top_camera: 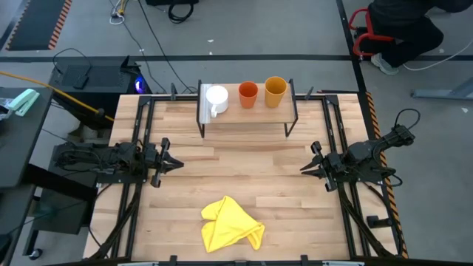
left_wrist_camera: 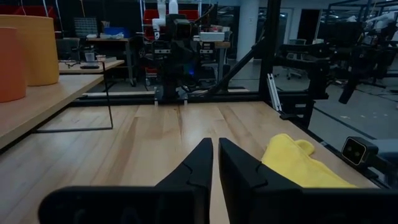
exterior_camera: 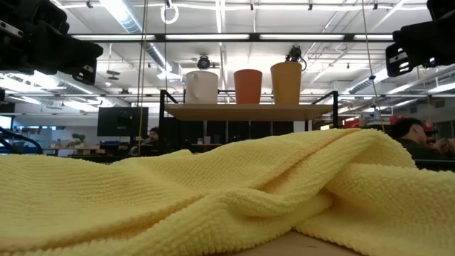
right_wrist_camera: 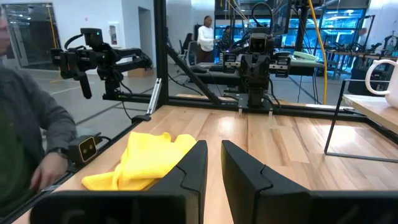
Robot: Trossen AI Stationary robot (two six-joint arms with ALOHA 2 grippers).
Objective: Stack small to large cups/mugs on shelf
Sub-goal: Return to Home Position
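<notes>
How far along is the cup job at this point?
It looks essentially done. The white mug, red-orange cup and yellow-orange cup stand in a row on the shelf, rising in height in the low view. Nothing is in hand: the left gripper and right gripper sit at opposite table sides, fingers together, empty. No cup is off the shelf; only the yellow cloth lies below.
</notes>
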